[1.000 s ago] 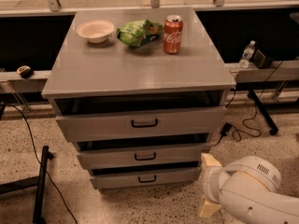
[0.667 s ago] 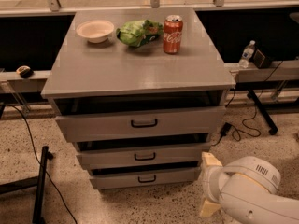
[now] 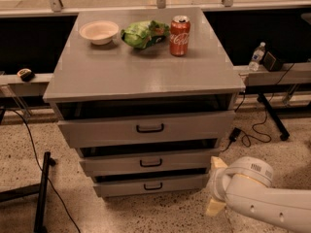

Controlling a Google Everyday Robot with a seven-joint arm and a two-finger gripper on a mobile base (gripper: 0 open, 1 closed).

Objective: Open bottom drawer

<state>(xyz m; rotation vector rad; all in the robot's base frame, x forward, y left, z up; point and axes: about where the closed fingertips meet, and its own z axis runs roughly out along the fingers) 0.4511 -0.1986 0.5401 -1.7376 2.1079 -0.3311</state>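
Although the claw (image 3: 215, 187) is seen low at the near right, just beside the cabinet (image 3: 221, 130), nothing is seen in it, and it is spread fully open. The bottom drawer (image 3: 121, 187) lies lowest under the worktop (image 3: 146, 76), its handle (image 3: 153, 186) untouched. It is judged shut or nearly so; reaching, gripping and pulling are all left.

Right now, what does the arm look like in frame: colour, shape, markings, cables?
The arm is glossy white with rounded shells and a bulbous joint carrying a small black barcode-like mark; small dark dots run along its lower segment. No arm cables show. The gripper, lower right beside the bottom drawer, has pale cream blocky parts.
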